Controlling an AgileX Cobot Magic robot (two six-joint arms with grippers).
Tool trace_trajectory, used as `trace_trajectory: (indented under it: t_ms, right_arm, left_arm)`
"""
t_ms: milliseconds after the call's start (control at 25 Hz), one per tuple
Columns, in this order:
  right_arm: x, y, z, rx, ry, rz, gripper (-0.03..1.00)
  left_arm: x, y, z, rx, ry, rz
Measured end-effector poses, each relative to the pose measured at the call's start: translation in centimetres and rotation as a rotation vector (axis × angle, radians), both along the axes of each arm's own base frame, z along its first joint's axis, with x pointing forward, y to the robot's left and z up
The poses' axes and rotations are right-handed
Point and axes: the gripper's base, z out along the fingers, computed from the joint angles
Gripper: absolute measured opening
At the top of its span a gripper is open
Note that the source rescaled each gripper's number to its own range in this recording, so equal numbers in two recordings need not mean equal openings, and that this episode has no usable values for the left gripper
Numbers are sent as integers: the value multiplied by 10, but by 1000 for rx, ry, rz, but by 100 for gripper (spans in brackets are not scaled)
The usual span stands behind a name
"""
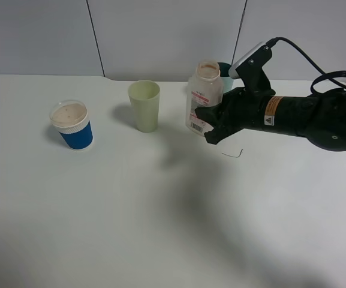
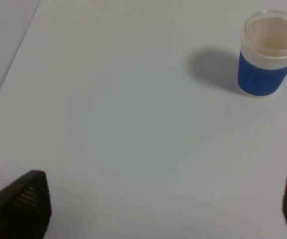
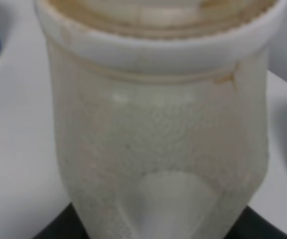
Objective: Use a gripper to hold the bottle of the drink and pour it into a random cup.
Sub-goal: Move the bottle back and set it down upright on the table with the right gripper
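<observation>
Just beside the pale green cup (image 1: 144, 106), on its right-arm side, the bottle (image 1: 204, 96) is held upright, and it is gripped low on its white label by the right hand (image 1: 208, 127). That hand's black fingers are pressed tight against the bottle's sides, so a firm hold on it is seen. Whether the bottle's base is touching the counter (image 1: 131, 216) cannot be told. From the right wrist the bottle (image 3: 153, 149) fills the picture: a clouded wall, a wide open mouth, brownish staining along the rim, and the drink itself cannot be made out. Farther from the green cup than the bottle, and partly hidden behind it, a teal cup (image 1: 225, 71) is glimpsed. A small bent wire (image 1: 233, 154) is seen lying on the counter near the gripping fingers, also beyond the bottle from the green cup. On the green cup's other side, well apart from it, a blue cup (image 1: 72, 125) with a white rim is stood upright, and a tan layer is seen inside it. Over on that far side the left hand (image 2: 165, 199) is spread wide, its dark fingers (image 2: 21, 204) far apart, and only bare counter is seen between them.
</observation>
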Motion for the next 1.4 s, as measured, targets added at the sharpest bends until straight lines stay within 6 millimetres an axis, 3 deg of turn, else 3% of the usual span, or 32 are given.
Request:
trace_trajectory:
  t_ms: [400, 880, 1080, 1400]
  right_arm:
    - [6, -21, -2, -10, 22, 7, 0]
    - [5, -24, -17, -116, 20, 71, 0]
    - [7, -26, -25, -82, 16, 100, 0]
    - [8, -44, -22, -29, 1, 155, 0]
  left_arm:
    - [0, 0, 0, 0, 0, 0]
    - [0, 0, 0, 0, 0, 0]
    - [0, 0, 0, 0, 0, 0]
    - [0, 0, 0, 0, 0, 0]
